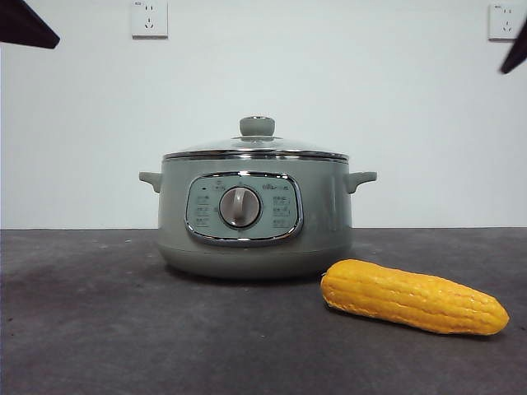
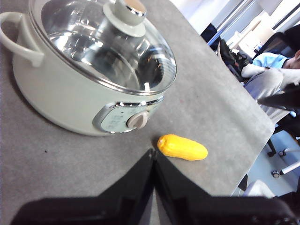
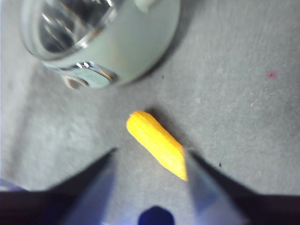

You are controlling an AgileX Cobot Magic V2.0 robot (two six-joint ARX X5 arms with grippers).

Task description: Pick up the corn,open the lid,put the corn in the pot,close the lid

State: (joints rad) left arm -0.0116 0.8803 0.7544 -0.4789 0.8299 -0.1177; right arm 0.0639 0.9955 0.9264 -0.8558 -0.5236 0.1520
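Right gripper is spread wide and hanging up to the right of the corn, not touching it as far as I can see. Left gripper has its jaws pressed together, holding nothing, up above the table. Corn's lying flat just beside the pot, lid sitting on top.

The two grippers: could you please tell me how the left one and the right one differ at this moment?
The left gripper has its jaws shut together, while the right gripper has its jaws spread open. The right gripper hangs up to the right of the corn, whose tapered end lies by one jaw; the left gripper is far to its left, not over it. Neither gripper holds anything.
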